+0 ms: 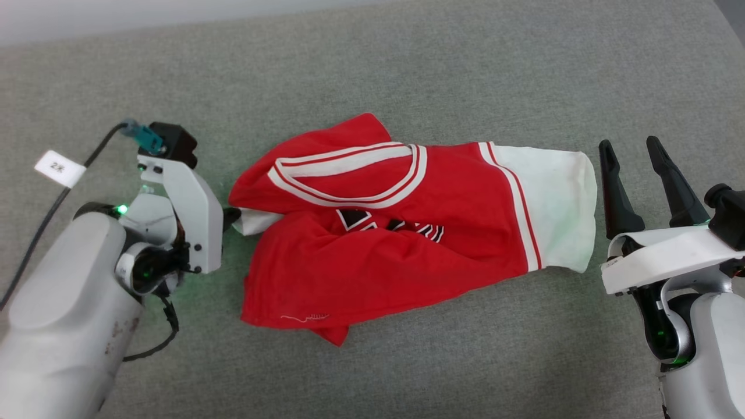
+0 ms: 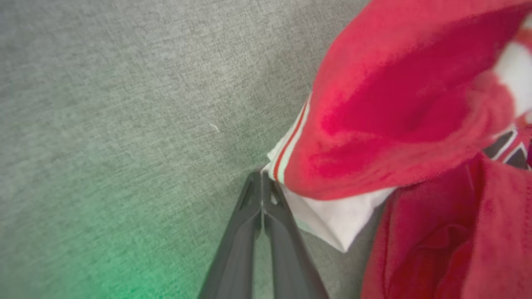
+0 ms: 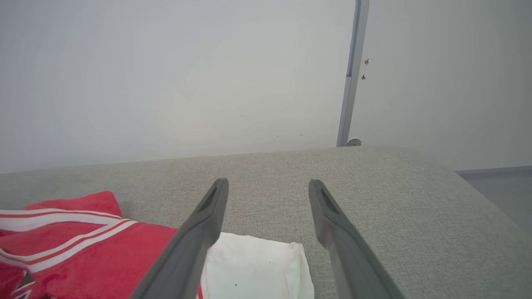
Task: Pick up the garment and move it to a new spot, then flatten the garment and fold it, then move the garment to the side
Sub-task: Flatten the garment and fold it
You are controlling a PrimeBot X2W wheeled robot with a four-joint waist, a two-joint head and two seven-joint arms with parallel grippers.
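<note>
grey woven bench (image 1: 407, 58) runs under everything, with a pale wall (image 3: 166, 83) behind it. the garment (image 1: 401, 250) lies crumpled across the bench's middle, collar showing, red body bunched over the chest lettering, one white sleeve (image 1: 553, 203) spread flat toward my right. my left end effector (image 2: 262, 179) is pinched closed, its tips touching the striped trim of the other sleeve (image 2: 332, 216); some white cloth is caught between them. my right end effector (image 1: 628, 142) stands wide, just beside that white sleeve and apart from it.
</note>
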